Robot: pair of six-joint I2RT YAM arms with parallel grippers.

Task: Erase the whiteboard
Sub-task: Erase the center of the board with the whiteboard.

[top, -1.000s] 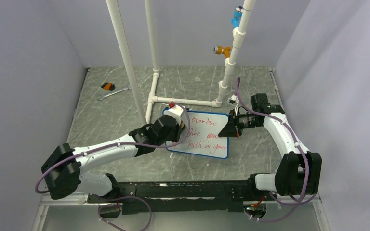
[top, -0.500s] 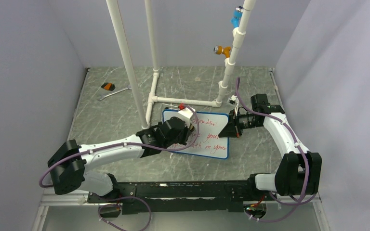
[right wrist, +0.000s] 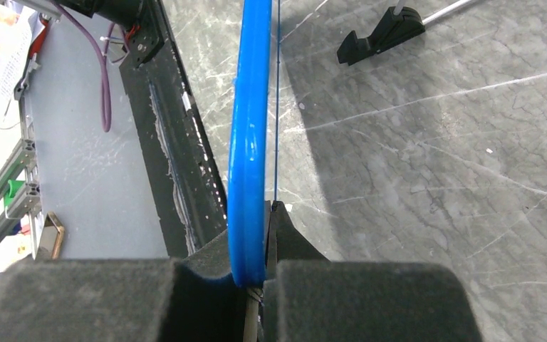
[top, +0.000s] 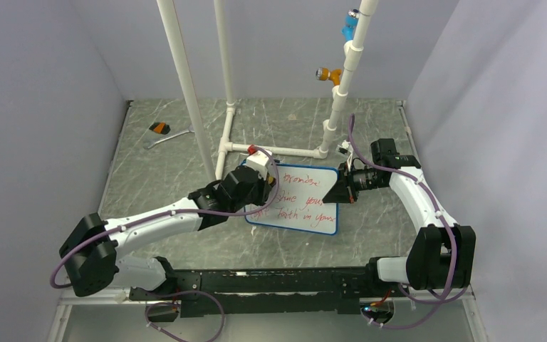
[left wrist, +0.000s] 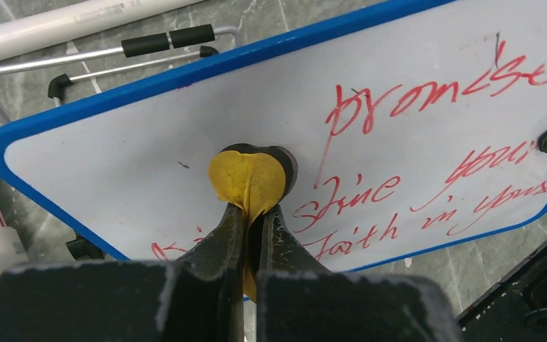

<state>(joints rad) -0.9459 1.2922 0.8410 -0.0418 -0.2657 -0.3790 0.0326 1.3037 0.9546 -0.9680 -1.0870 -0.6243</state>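
Observation:
The whiteboard, white with a blue frame, stands at a slant on the grey table with red handwriting across its middle and right. In the left wrist view its left part is bare white. My left gripper is shut on a round yellow eraser pad, which presses on the board just left of the writing; the fingertips pinch its lower fold. My right gripper is shut on the board's right edge. The blue frame runs edge-on between the right gripper's jaws.
A white pipe frame stands just behind the board, with blue and orange clamps on its right post. A wrench and a small orange-black object lie at the far left. One of the board's black feet rests on the table.
The left arm swept the eraser to the right over the board, then came back to the left and slightly farther away. The right arm and the board stayed put.

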